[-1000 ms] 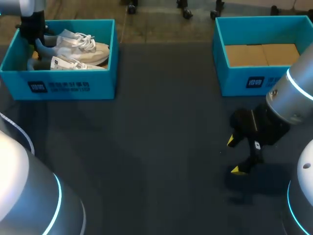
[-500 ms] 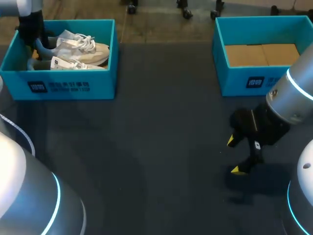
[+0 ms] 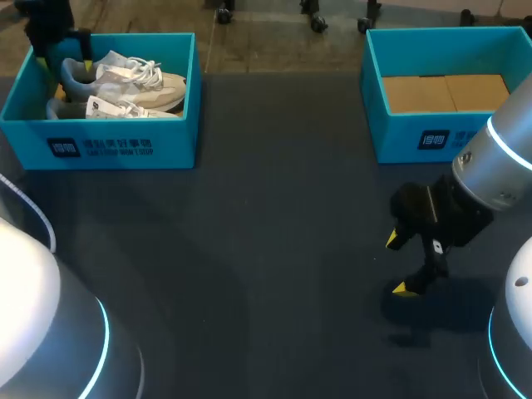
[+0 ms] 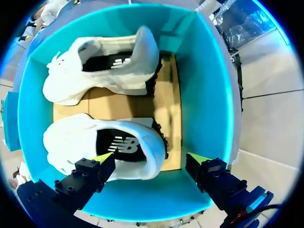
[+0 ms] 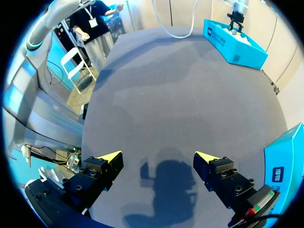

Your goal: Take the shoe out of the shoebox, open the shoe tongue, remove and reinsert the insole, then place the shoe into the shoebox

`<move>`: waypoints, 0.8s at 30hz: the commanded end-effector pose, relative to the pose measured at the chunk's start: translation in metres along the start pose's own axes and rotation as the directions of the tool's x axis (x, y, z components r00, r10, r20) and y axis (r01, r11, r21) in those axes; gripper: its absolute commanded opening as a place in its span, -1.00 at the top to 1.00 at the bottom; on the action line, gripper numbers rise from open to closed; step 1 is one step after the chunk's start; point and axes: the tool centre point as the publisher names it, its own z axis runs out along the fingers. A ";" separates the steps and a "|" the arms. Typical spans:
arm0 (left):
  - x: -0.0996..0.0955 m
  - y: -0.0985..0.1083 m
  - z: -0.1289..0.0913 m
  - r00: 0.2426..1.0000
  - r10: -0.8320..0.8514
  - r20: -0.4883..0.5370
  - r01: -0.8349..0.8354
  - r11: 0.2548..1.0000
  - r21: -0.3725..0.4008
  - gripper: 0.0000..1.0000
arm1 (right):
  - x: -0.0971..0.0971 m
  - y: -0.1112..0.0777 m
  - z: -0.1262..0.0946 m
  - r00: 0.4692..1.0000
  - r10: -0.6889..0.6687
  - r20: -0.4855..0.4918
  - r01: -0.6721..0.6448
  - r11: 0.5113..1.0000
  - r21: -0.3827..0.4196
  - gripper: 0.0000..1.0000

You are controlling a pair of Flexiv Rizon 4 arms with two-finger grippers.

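The teal shoebox [image 3: 125,148] stands at the table's far left and holds two white shoes. One shoe [image 3: 133,76] lies at the back, the other [image 3: 116,108] at the front. My left gripper [image 3: 58,50] hangs over the box's left end. In the left wrist view it [image 4: 151,158] is open above the heel of the nearer shoe [image 4: 90,142], touching nothing. The second shoe [image 4: 104,71] lies beyond it on the cardboard floor. My right gripper [image 3: 396,264] is open and empty above bare table at the right, its fingers [image 5: 111,156] wide apart.
A second teal box [image 3: 449,137] with a cardboard floor sits at the far right, just behind my right arm; its corner [image 5: 285,161] shows beside the right gripper. Dark mat [image 3: 266,249] spans the space between the two boxes.
My left gripper has opened, let go of the shoe's heel and risen a little. The shoes stay in the box. The right arm has not moved.
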 end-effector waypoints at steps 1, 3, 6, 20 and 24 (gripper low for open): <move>0.001 -0.045 -0.033 1.000 -0.008 -0.004 0.008 0.999 -0.045 -1.00 | 0.001 0.000 0.001 1.000 -0.001 0.001 0.001 1.000 0.002 -1.00; 0.003 -0.056 -0.042 1.000 -0.005 0.012 0.006 0.999 -0.034 -1.00 | 0.001 0.000 0.001 1.000 -0.001 0.001 0.001 1.000 0.002 -1.00; 0.003 -0.074 -0.051 1.000 -0.027 0.007 0.027 1.000 -0.008 -1.00 | 0.001 0.000 0.001 1.000 -0.001 0.001 0.001 1.000 0.002 -1.00; 0.003 -0.087 -0.060 0.998 -0.055 0.002 0.055 0.998 0.013 -1.00 | 0.001 0.000 0.001 1.000 -0.001 0.001 0.001 1.000 0.002 -1.00; 0.003 -0.104 -0.061 0.998 -0.053 -0.015 0.053 0.998 0.034 -1.00 | 0.001 0.000 0.001 1.000 -0.001 0.001 0.001 1.000 0.002 -1.00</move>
